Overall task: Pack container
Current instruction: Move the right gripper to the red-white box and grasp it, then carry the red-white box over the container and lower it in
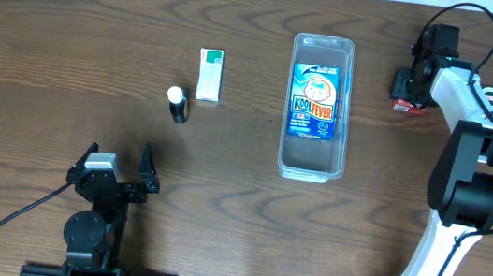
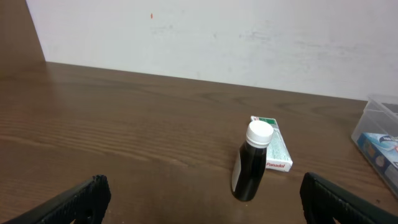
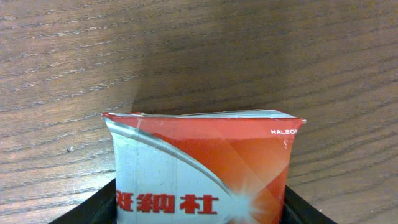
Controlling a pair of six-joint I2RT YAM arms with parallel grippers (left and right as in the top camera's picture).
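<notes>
Two arms: left one at the front of the table (image 1: 49,57), right one at its far right side.
Left gripper (image 1: 118,162): fingers spread wide, nothing between them.
Right gripper (image 3: 200,208): closed around a red box (image 3: 205,155).
Container (image 1: 317,109): on the table, right of centre; a blue packet (image 1: 315,97) lies inside.
Bottle (image 1: 177,104): dark, white cap, upright, just beside a green box (image 1: 209,74); both left of the container, apart from it.
</notes>
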